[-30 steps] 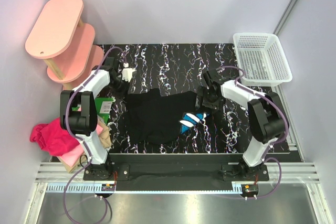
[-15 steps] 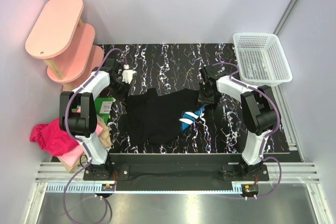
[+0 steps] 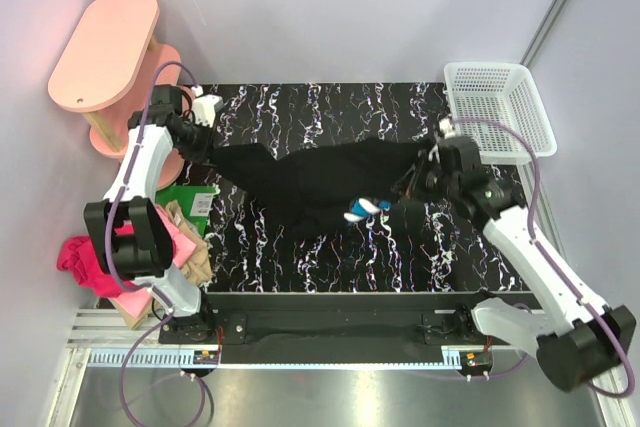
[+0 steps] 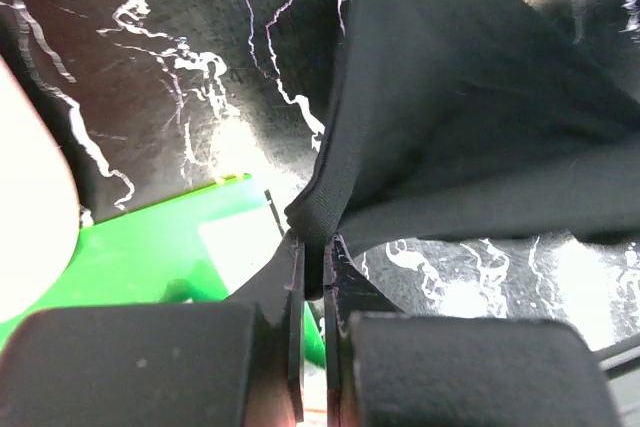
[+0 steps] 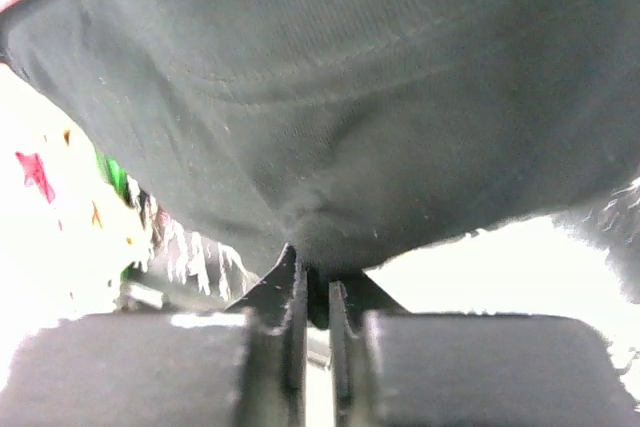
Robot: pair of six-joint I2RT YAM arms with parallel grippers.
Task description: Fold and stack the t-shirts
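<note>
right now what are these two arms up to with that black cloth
Both arms are handling the black cloth t-shirt. The left arm and right arm each have their jaws shut on an opposite edge, holding it stretched across the black marbled table. It is not folded yet.

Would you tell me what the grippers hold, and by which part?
Both hold the black t-shirt: left gripper pinches a hemmed edge at its left end, right gripper bunched cloth at its right end.
</note>
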